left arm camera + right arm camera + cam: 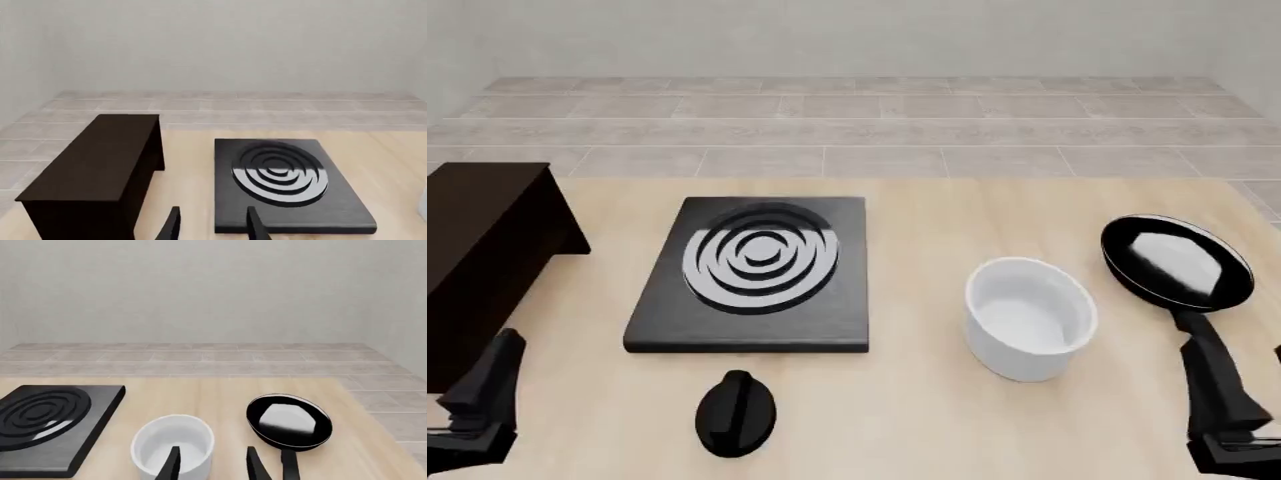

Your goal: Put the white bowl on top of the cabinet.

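Pale wooden tabletop [961, 420] carries your glossy white deep round bowl [1030, 318] at about four o'clock from centre, upright, just beside the black frying pan [1174, 262] at three o'clock. Your dark brown boxy wooden cabinet [487, 255] stands at nine o'clock — well apart from the bowl, past the flat black stove plate [754, 273]. Both claws, left [212, 225] and right [212, 464], are released and empty

pale plain wall [854, 35], grey tiled floor [854, 130] beyond light wooden table [934, 400]
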